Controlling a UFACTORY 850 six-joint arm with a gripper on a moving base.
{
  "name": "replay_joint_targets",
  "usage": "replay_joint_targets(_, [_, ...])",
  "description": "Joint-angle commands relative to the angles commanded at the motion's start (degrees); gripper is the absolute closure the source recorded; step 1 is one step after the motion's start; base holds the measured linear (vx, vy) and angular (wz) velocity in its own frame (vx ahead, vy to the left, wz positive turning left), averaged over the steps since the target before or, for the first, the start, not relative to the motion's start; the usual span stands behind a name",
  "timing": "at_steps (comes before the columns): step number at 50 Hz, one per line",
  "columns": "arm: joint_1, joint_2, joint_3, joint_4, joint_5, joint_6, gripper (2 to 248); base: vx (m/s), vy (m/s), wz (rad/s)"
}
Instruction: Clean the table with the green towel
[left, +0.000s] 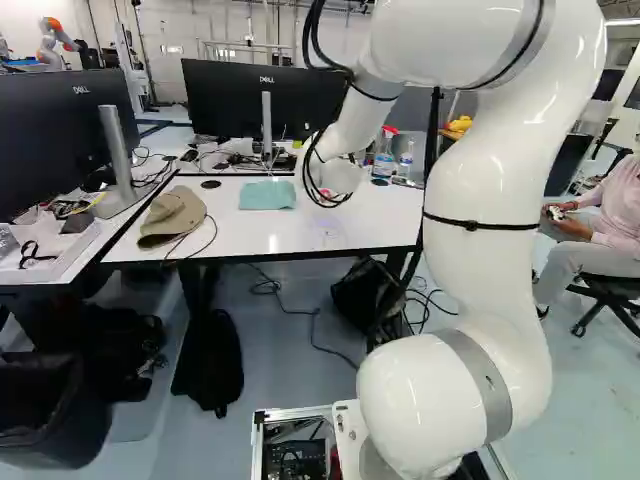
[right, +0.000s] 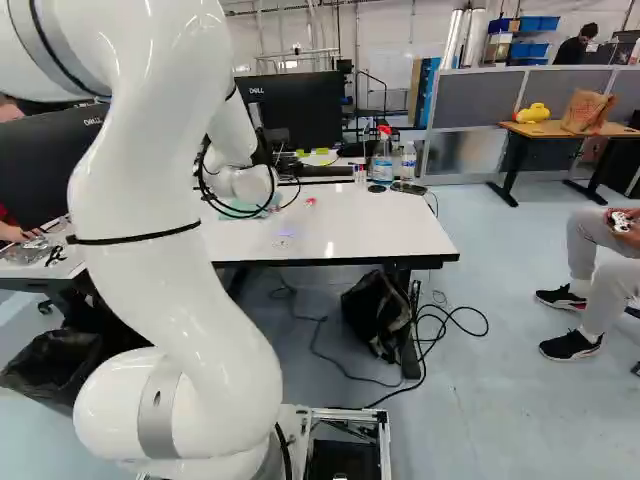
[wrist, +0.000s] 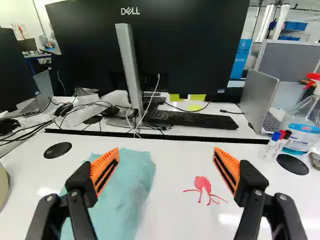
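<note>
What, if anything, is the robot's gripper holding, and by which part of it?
Nothing is held: the gripper is open, its fingers wide apart, and the green towel lies on the table, ungripped.

A robotics lab: white arm (left: 490, 190), another robot (left: 50, 42), monitors (left: 225, 100).

Grn towel (left: 267, 196) on tbl (left: 380, 218), hat (left: 174, 214) (tan)

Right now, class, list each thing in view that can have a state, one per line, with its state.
Claw, open
Towel, lying flat, ungripped
Table, marked in red
Spray bottle, upright
Clear bottle, upright
Pens, upright, capped
Laptop beside keyboard, open
Hat, lying on table
Bin, open
</note>
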Motion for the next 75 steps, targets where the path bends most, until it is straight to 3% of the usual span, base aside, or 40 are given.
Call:
replay_joint_targets(22, [2.40,-4.93,-6.08,1.94,-5.44,0.00,3,0.000,0.000,0.000])
replay_joint_targets(47, [5.38,-9.87,-12.41,4.89,-15.01,0.00,3,0.000,0.000,0.000])
replay_joint_targets(75, [8.51,-15.53,-19.99,3.69,-26.87,0.00,3,0.000,0.000,0.000])
